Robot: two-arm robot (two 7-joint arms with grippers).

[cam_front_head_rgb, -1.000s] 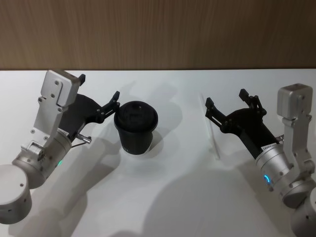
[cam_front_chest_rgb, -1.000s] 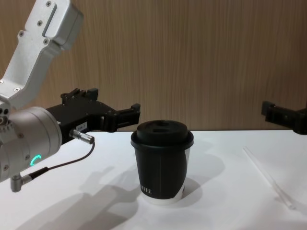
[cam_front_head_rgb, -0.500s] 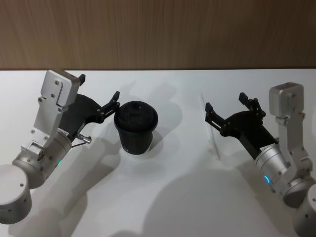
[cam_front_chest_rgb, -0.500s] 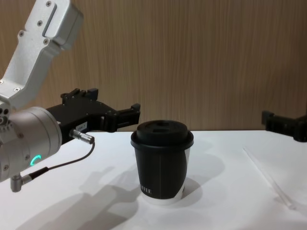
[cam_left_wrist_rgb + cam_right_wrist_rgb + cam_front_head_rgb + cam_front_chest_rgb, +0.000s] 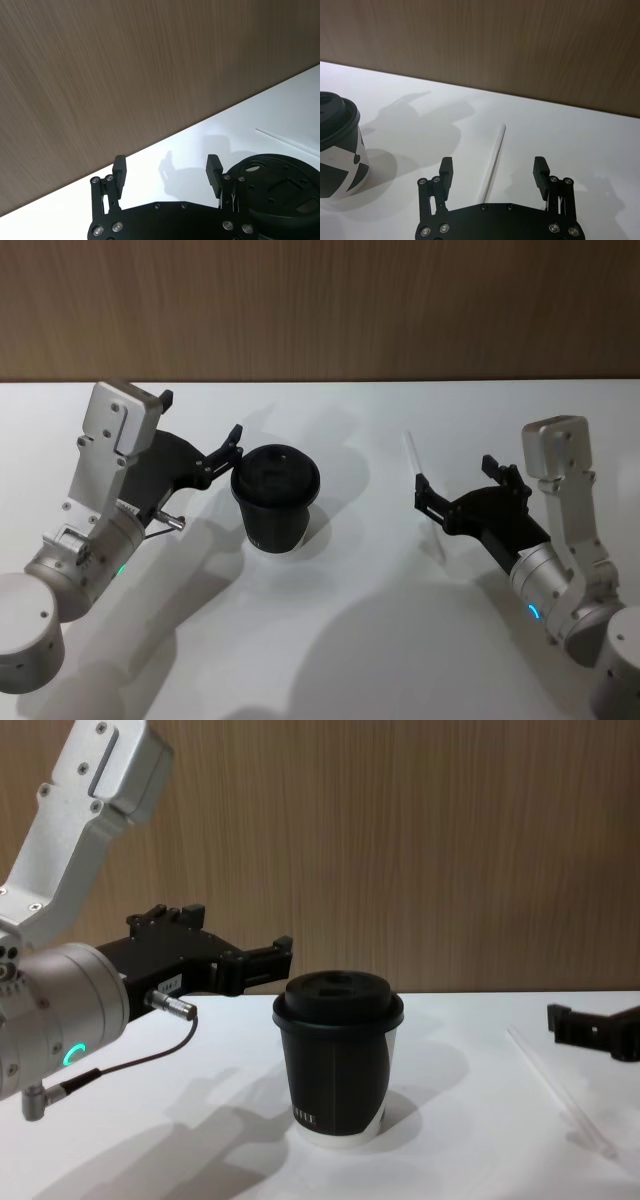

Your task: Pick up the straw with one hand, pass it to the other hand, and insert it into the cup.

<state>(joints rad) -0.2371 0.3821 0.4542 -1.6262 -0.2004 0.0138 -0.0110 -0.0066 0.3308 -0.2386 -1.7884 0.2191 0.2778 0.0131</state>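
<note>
Two hands, right [image 5: 455, 474] over straw [image 5: 412, 455], left [image 5: 200, 415] beside cup [image 5: 275, 492]

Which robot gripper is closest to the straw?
The right gripper, open, with the straw lined up between its fingers. The left gripper sits open beside the cup, farther away.

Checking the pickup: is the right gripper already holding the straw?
No, the straw lies flat on the table; the right gripper is open above it, not touching.
</note>
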